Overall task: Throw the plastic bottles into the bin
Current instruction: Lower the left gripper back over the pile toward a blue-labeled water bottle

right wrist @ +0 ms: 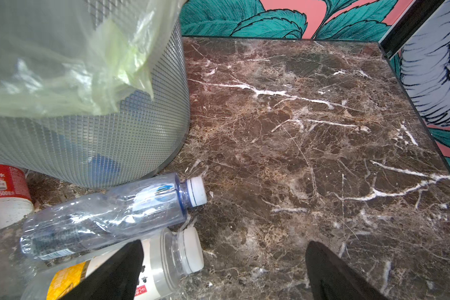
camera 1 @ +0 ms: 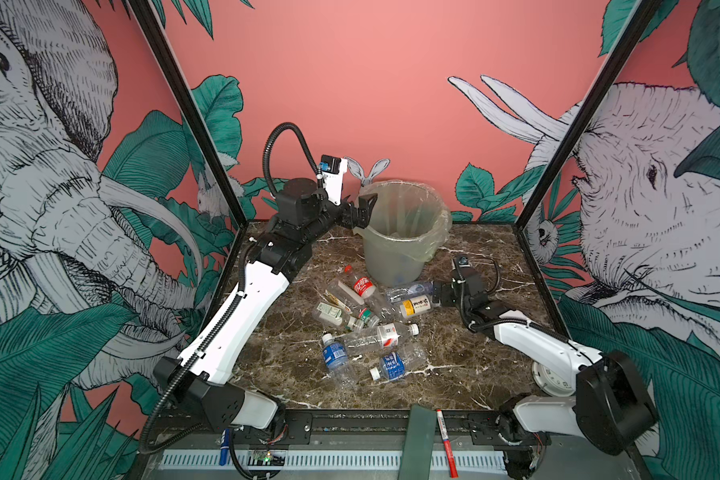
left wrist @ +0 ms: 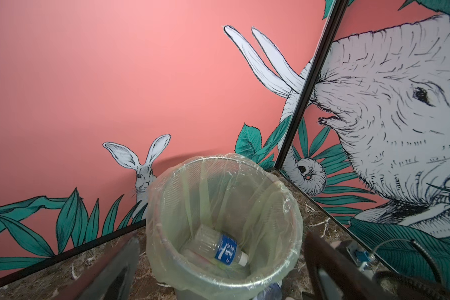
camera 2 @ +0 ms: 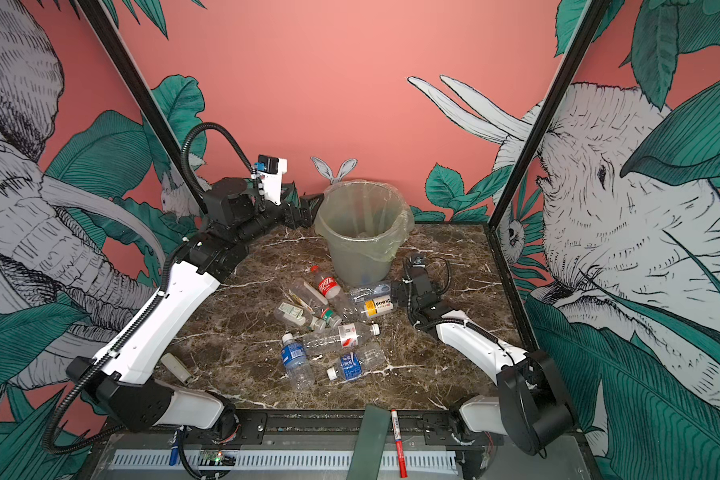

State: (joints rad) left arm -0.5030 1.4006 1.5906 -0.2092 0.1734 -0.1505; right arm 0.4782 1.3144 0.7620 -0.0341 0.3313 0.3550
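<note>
I find the left gripper (camera 1: 366,208) spread wide and empty at the left rim of the bin (camera 1: 395,259). The right gripper (camera 1: 435,297) gapes, holding nothing, just right of the yellow-labelled bottle (camera 1: 416,306). One blue-labelled bottle (left wrist: 226,250) lies inside the bin. The other plastic bottles (camera 1: 387,336) litter the table (camera 1: 474,365) nearer.

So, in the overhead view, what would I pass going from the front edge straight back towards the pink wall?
Red-and-white marker pen → rightmost blue-labelled bottle → clear bottle with red-and-white label → red-labelled bottle with red cap → bin.
</note>
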